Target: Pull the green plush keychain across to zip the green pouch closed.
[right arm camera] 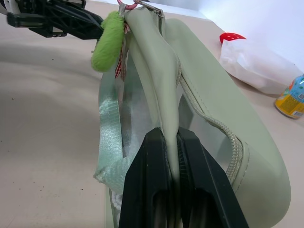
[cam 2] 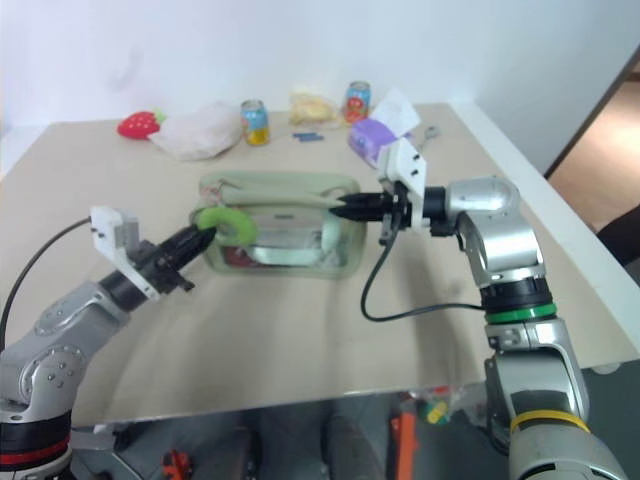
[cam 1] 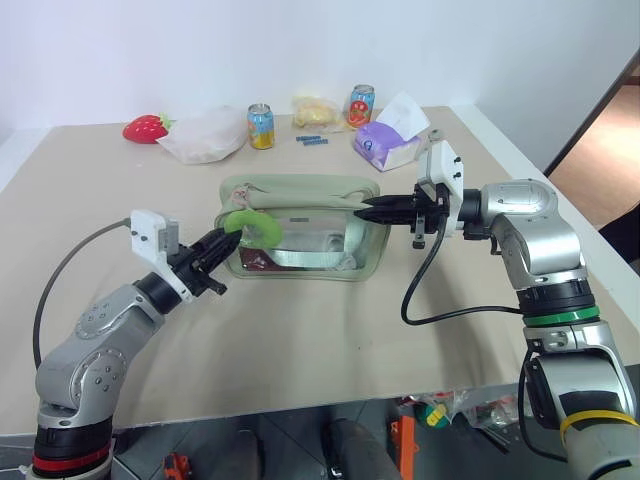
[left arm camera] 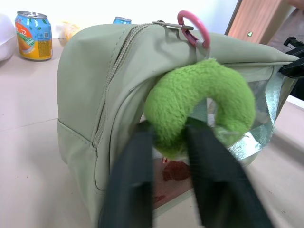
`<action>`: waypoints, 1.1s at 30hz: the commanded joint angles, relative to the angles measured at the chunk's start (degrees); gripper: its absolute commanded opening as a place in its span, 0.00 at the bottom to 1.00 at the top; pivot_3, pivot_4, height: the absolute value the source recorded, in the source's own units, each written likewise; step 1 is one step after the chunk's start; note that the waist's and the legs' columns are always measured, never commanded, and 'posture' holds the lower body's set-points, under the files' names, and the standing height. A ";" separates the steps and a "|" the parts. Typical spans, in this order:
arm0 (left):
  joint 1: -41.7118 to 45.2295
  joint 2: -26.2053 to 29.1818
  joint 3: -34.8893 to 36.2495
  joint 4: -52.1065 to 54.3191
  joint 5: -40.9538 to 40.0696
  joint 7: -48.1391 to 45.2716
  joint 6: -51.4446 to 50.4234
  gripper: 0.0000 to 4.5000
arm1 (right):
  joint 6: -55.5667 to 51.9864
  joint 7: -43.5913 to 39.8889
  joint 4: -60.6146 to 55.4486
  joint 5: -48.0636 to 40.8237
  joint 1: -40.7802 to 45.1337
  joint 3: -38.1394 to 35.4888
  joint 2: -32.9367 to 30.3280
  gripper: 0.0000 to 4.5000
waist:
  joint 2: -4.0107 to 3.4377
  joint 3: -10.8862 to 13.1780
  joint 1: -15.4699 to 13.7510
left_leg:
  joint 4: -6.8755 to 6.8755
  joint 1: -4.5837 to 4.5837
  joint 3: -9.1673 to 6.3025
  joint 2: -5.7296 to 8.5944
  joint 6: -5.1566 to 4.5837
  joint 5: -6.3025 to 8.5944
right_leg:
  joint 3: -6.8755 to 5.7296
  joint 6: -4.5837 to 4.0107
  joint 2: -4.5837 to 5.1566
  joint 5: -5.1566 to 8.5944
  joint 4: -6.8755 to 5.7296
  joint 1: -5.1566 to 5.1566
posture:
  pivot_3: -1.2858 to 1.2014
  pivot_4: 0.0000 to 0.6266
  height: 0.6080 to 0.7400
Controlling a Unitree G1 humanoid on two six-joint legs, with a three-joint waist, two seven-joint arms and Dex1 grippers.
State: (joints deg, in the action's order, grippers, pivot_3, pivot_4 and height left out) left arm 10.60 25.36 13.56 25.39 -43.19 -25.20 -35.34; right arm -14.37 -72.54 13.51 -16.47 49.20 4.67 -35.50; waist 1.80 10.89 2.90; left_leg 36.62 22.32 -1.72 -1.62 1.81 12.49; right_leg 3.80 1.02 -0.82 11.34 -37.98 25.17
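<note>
The green pouch stands mid-table, its clear side panel facing me. At its left end the green plush keychain hangs from a pink clip on the zipper pull. My left gripper is shut on the lower part of the fuzzy ring, its black fingers pinching the plush. From the right, my right gripper is shut on the fabric at the pouch's right end, holding that end up. The keychain shows at the pouch's far end in the right wrist view.
Along the table's back stand a red strawberry plush, a white plastic bag, two cans, a yellow packet and a purple tissue pack. Bare tabletop lies in front of the pouch.
</note>
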 commanded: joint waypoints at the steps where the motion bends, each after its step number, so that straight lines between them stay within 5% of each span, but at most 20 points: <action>1: 0.22 0.46 2.39 0.19 -0.34 -0.65 2.11 0.01 | 0.67 -0.43 -1.47 -0.45 0.89 -0.55 -0.43 0.00 | 0.00 0.00 0.00 | 0.00 0.00 0.00 0.00 0.00 0.00 | 0.00 0.00 0.00 0.00 0.00 0.00 | 0.52 0.24 1.00; 12: 13.33 8.00 6.62 -2.07 -10.16 -3.85 -2.87 0.01 | 0.62 -0.74 -1.03 -0.37 1.24 -0.44 -0.39 0.00 | 0.18 0.08 -0.04 | 0.02 0.02 -0.02 -0.01 0.00 0.00 | -0.02 0.02 -0.03 -0.01 0.00 0.01 | 0.52 0.24 1.00; 27: 28.14 7.71 -7.58 -17.03 3.35 -9.97 -1.77 0.01 | -0.18 0.37 -2.66 -0.44 0.52 -0.60 -0.40 0.00 | 0.21 0.08 0.27 | -0.06 0.05 0.05 0.00 0.00 0.00 | 0.12 0.03 -0.06 -0.02 0.04 0.06 | 0.52 0.24 1.00; 33: 28.17 10.53 -8.00 -16.49 3.72 -15.34 -4.08 0.44 | -0.13 0.47 -2.63 -0.33 0.42 -0.55 -0.40 0.00 | 0.21 0.08 0.28 | -0.06 0.06 0.05 0.00 0.00 0.00 | 0.11 0.03 -0.06 -0.02 0.04 0.07 | 0.52 0.24 1.00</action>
State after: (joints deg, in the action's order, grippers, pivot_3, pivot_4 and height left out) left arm 37.96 34.27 4.35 7.24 -39.27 -38.93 -38.95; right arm -14.82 -72.26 12.78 -16.47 49.19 4.67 -35.50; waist 2.00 10.98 3.17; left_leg 36.56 22.38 -1.67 -1.62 1.81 12.50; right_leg 3.91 1.06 -0.88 11.33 -37.94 25.25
